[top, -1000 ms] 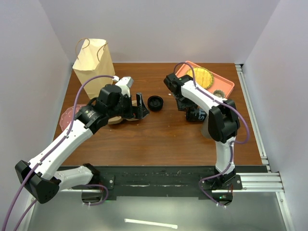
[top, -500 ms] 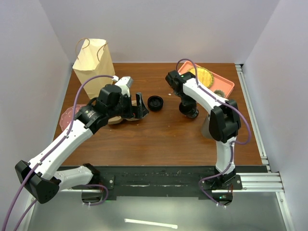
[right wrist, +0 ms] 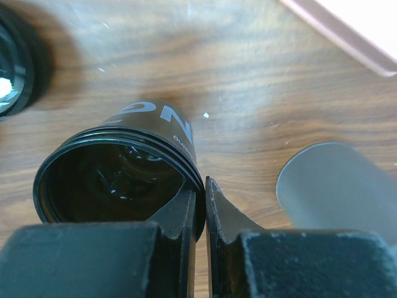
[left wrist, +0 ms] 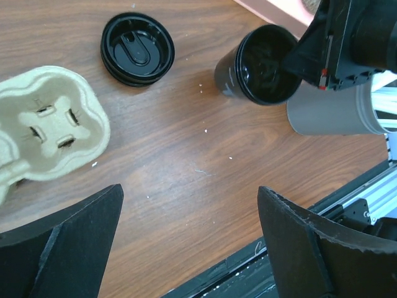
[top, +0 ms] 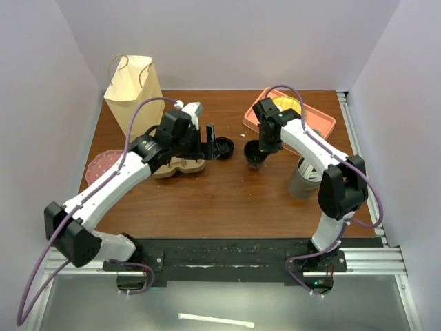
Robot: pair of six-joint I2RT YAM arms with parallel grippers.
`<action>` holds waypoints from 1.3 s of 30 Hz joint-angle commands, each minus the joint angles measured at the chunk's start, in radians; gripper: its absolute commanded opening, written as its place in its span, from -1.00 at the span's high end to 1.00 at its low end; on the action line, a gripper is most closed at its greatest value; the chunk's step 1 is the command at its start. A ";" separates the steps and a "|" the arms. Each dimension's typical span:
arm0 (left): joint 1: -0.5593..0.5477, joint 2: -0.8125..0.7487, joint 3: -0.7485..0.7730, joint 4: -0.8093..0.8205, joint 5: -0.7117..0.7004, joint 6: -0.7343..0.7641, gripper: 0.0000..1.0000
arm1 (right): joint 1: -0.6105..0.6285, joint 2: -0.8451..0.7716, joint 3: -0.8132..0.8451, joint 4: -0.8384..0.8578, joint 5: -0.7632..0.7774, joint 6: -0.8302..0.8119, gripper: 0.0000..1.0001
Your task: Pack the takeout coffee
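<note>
The takeout coffee cup (top: pixel 253 154) is a small black paper cup without its lid, upright on the wood near the table's middle. My right gripper (right wrist: pixel 201 184) is shut on its rim (right wrist: pixel 118 177), one finger inside the wall and one outside. The round black lid (top: pixel 222 147) lies flat just left of the cup (left wrist: pixel 263 65). My left gripper (left wrist: pixel 189 189) hangs open above bare wood, with the lid (left wrist: pixel 137 48) and the tan cup carrier (left wrist: pixel 46 124) ahead of it. Nothing sits between its fingers.
A grey cup (top: pixel 302 181) stands right of the black cup. A pink tray (top: pixel 324 123) sits at the back right. A paper bag (top: pixel 134 86) stands at the back left, and a pink plate (top: pixel 102 163) lies at the left edge.
My right gripper closed on the black cup, stood it up from lying and carried it left toward the lid. My left arm swung right and farther back, close to the lid.
</note>
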 commanded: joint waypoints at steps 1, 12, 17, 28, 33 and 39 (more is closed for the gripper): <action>0.005 0.070 0.073 0.049 0.039 -0.002 -0.87 | -0.041 -0.014 -0.044 0.090 -0.102 0.035 0.82; 0.019 0.170 0.105 0.062 0.097 0.035 -0.82 | -0.064 -0.018 -0.033 0.067 -0.078 0.019 0.61; 0.023 0.198 0.128 0.059 0.113 0.046 -0.80 | -0.068 -0.018 -0.033 0.050 -0.052 0.012 0.59; 0.023 0.183 0.091 0.068 0.120 0.052 -0.80 | -0.066 -0.023 -0.024 0.031 -0.021 -0.005 0.63; 0.023 0.167 0.073 0.079 0.128 0.043 -0.79 | -0.068 -0.034 -0.030 0.027 -0.006 -0.015 0.71; 0.023 0.166 0.068 0.080 0.130 0.041 -0.79 | -0.066 -0.035 -0.019 0.025 -0.007 -0.019 0.83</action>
